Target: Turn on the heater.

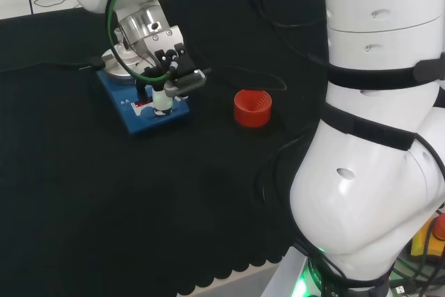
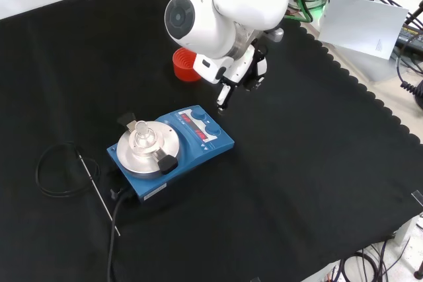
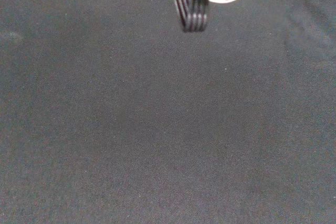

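Head view: hand (image 1: 169,74) over blue heater (image 1: 142,110) front panel, fingers (image 1: 161,99) curled w/ one pointing down

The heater (image 2: 173,148) has a blue plastic-looking body and a round, shiny metal plate (image 2: 144,148). The cloth (image 2: 297,183) is matt black weave. The ribbed red stand (image 1: 252,107) looks like plastic.
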Controlling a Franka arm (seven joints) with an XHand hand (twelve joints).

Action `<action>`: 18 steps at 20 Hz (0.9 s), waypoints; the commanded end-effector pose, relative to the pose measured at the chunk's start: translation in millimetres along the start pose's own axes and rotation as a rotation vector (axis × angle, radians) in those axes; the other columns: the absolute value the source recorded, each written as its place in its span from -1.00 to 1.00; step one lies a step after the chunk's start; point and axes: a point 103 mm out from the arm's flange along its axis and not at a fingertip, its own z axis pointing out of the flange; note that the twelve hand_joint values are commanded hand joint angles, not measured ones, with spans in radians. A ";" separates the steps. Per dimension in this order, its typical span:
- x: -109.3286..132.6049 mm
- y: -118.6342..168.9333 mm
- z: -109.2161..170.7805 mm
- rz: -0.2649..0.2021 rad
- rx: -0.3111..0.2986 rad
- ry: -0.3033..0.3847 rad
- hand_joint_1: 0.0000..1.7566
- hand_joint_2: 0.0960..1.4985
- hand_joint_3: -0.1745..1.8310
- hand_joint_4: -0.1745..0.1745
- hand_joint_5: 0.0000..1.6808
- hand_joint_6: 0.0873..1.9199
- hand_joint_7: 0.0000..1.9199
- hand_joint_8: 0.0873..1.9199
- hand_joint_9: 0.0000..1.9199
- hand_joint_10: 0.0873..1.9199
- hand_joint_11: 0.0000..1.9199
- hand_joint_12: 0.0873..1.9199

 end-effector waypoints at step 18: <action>-10.1 28.7 8.7 -0.020 0.009 0.030 0.63 -0.14 0.16 -0.34 -0.75 -0.48 0.75 0.59 0.77 0.69 0.42 0.36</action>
